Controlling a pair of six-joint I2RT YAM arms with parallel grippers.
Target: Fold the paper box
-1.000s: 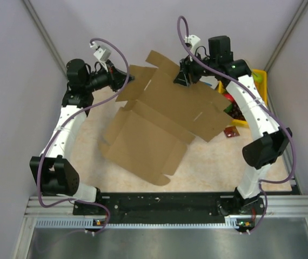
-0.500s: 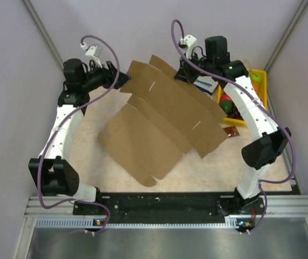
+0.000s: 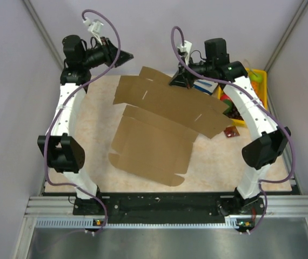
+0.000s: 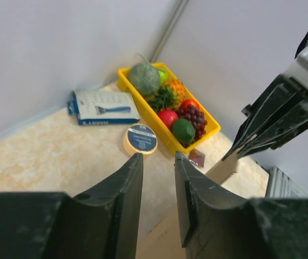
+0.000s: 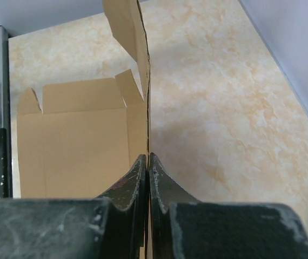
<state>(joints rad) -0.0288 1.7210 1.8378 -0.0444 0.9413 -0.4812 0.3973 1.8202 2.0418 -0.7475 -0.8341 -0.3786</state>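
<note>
The paper box [image 3: 159,129] is a large brown cardboard blank lying partly on the table, with its far half held up steeply by the far edge. My right gripper [image 3: 175,82] is shut on that far edge. In the right wrist view its jaws [image 5: 148,156] pinch the thin sheet edge-on, and the blank [image 5: 73,145] spreads out to the left below. My left gripper [image 3: 127,55] hangs raised at the back left, off the cardboard. Its fingers [image 4: 158,156] stand apart with nothing between them. A corner of the blank [image 4: 221,170] shows in the left wrist view, held by the other gripper.
A yellow tray [image 3: 258,75] [image 4: 148,123] of fruit stands at the back right. A blue-and-white carton [image 3: 203,85] [image 4: 104,106] and a tape roll [image 4: 140,139] lie beside it. A small dark red packet [image 3: 231,132] lies near the blank's right corner. Walls close off three sides.
My left gripper let go of the blank's far left flap and drew up and back. The right gripper closed on the far edge.
</note>
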